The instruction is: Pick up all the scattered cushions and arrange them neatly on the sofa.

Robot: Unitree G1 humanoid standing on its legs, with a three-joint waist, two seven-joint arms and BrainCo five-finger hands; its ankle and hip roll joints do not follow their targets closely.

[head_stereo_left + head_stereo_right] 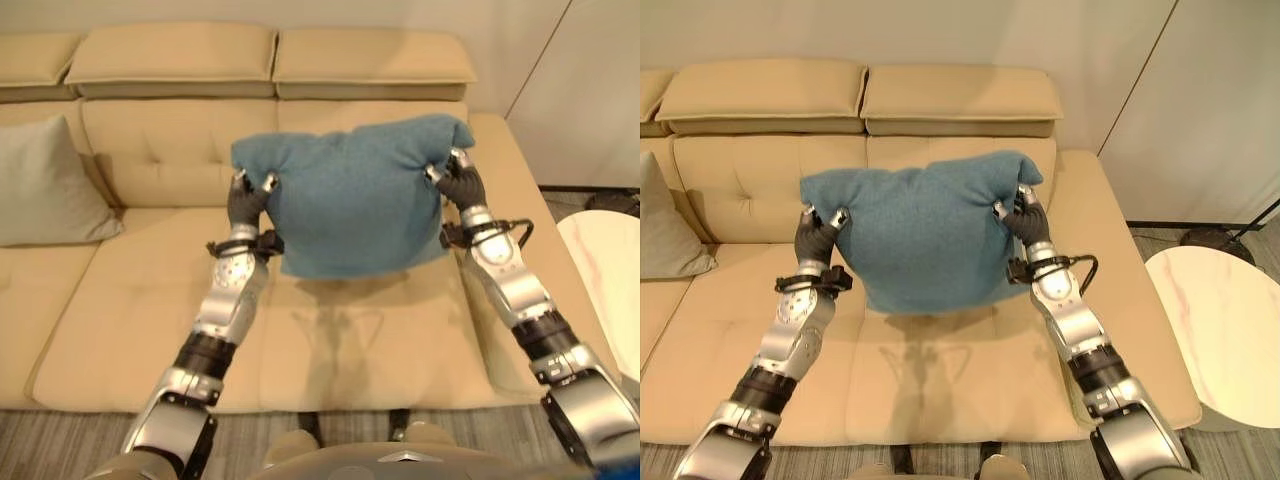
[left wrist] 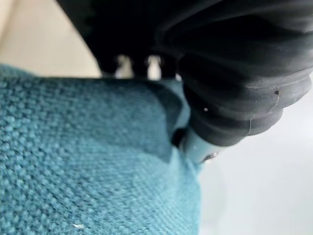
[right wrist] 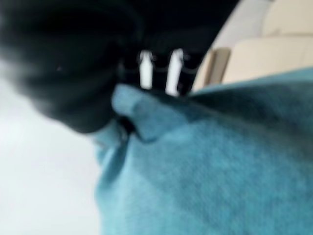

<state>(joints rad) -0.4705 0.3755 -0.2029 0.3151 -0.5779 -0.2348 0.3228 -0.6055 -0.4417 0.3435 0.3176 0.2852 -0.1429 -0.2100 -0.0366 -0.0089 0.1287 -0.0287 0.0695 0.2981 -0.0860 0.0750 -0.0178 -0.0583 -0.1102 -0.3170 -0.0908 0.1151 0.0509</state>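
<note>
A teal cushion (image 1: 350, 195) hangs upright in the air above the beige sofa's seat (image 1: 150, 330), in front of the backrest. My left hand (image 1: 246, 203) is shut on its left edge and my right hand (image 1: 462, 184) is shut on its right edge near the top corner. The teal weave (image 2: 88, 161) lies close under the left hand's cover (image 2: 230, 78) in the left wrist view. In the right wrist view, the cushion's edge (image 3: 146, 117) is bunched up against the right hand (image 3: 73, 63). A grey cushion (image 1: 45, 185) leans against the backrest at the sofa's left.
The sofa's backrest (image 1: 170, 140) and two headrest pads (image 1: 270, 60) run behind the cushion. A round white marble side table (image 1: 1215, 330) stands on the right beside the sofa's arm (image 1: 520, 190). A white wall (image 1: 1200, 110) rises to the right.
</note>
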